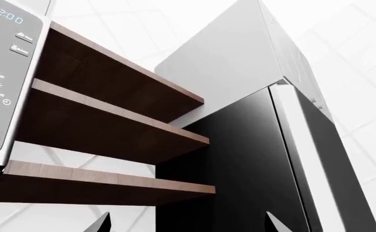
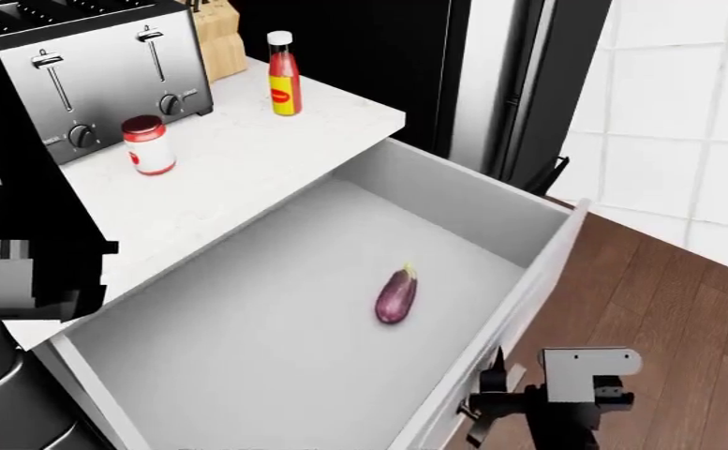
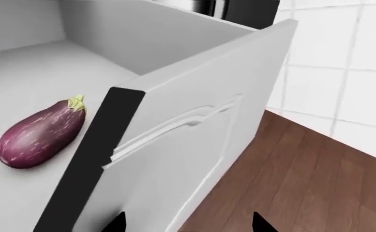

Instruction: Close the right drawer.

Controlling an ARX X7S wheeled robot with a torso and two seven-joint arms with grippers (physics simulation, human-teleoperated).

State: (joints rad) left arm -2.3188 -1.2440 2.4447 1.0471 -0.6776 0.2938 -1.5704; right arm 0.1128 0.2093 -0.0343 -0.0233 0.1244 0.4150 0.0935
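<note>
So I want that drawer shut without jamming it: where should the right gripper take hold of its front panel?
Probably no grip is needed. The right drawer stands fully open with an eggplant inside, and its front panel faces the right gripper. A molded handle shows near the panel's top, but just press flat on the panel's outer face near its middle, coming from the wood-floor side, and push straight inward.

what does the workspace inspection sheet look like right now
surface: white counter, mostly bare
job's things: right drawer wide open, front panel facing the wood floor
clutter: eggplant inside the drawer; toaster, red-lidded jar, sauce bottle, knife block on the counter
grippers: right gripper open, beside the front panel; left gripper open, aimed at shelves and microwave
cables: nothing seen
surroundings: black fridge, white tiled wall
</note>
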